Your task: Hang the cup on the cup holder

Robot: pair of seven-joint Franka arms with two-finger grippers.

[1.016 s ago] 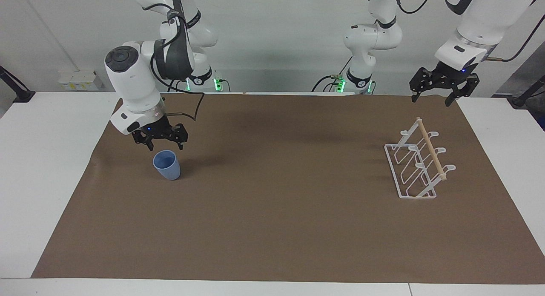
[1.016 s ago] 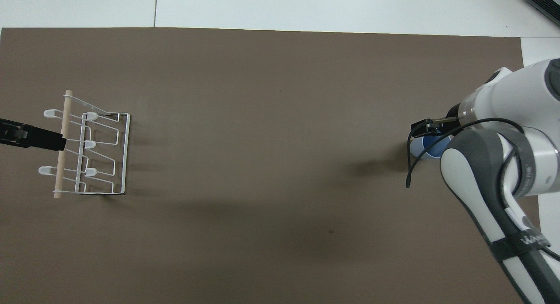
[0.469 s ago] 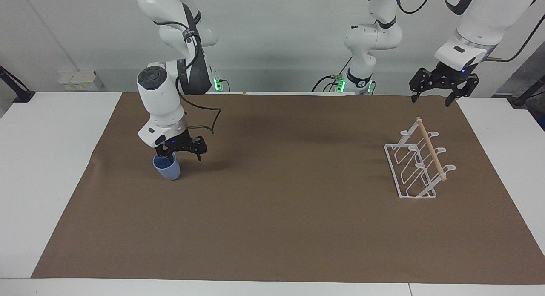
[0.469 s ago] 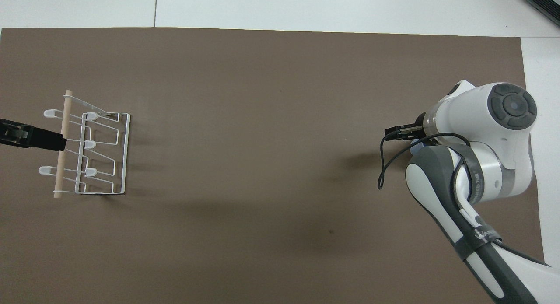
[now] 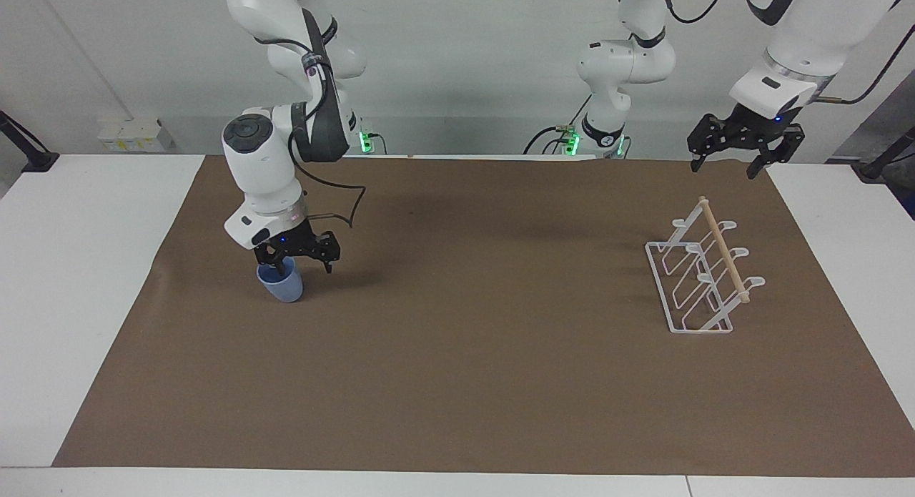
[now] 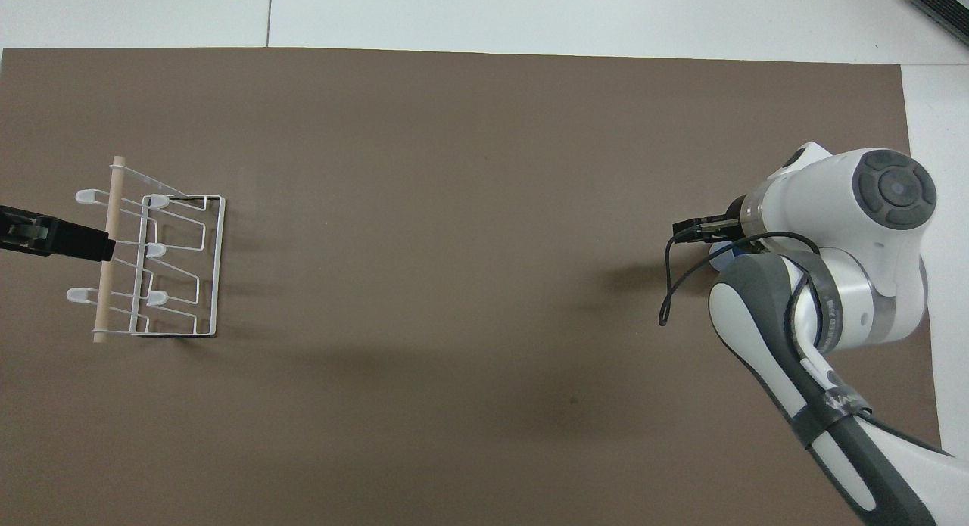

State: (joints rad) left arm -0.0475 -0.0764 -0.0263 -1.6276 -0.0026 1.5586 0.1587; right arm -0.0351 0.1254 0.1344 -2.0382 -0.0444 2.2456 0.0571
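A: Cup (image 5: 282,284), light blue, handleless. Location: upright on the brown mat (image 5: 457,382) at the right arm's end of the desk (image 5: 86,282), well apart from the cup holder (image 5: 704,272). Status: not yet lifted.

B: Cup holder entry?

A: White wire rack, slanted prongs, wooden dowel (image 5: 723,249) along the top. Stands at the left arm's end of the mat. Prongs bare.

B: Step in hand?

A: Judged as the grasp. Right end effector (image 5: 299,257) is low at the cup's rim, fingers spread wide. One finger appears to dip into the mouth of the cup, the other stands outside the wall on the side toward the middle of the desk. Whether either finger touches the wall, I cannot tell. Nothing is gripped.

B: Overhead view?

A: Of little use; the right arm covers nearly all of the cup (image 6: 723,255), only a sliver of blue showing.

B: Next move calls for?

A: Closing on the cup's wall without tipping it, then a lift and a long carry across to the rack.

B: Left end effector (image 5: 743,150)?

A: Waiting, raised above the mat's edge near the rack, fingers wide, holding nothing.
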